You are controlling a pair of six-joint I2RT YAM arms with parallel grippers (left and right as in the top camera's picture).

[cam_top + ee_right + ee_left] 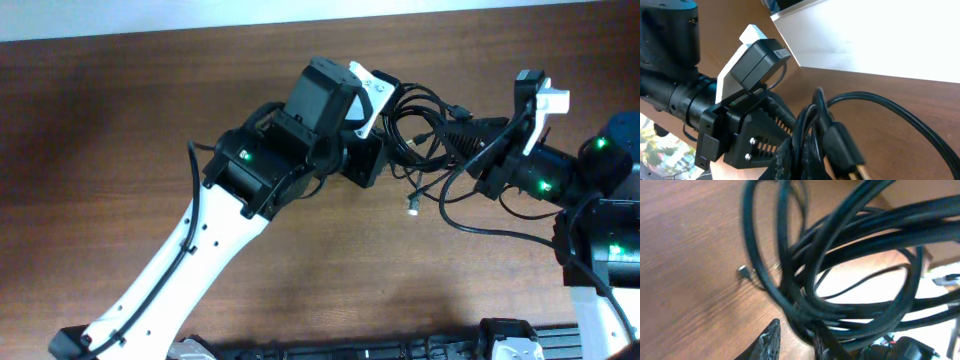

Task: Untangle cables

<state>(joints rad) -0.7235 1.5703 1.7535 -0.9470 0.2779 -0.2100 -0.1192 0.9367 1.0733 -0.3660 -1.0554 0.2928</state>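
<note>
The cables are a bundle of thin black cords in loose loops, hanging between my two grippers above the brown table. My left gripper is part open, with the bundle at its fingertips; the loops fill the left wrist view. My right gripper is shut on the other side of the bundle, with cords pinched between its fingers. A small plug end hangs below the bundle and also shows in the left wrist view. A larger black plug sits beside the right fingers.
The left arm's black gripper body and white camera mount are close in front of the right gripper. A black cord loop trails toward the right arm's base. Black equipment lies along the front edge. A white wall borders the far side.
</note>
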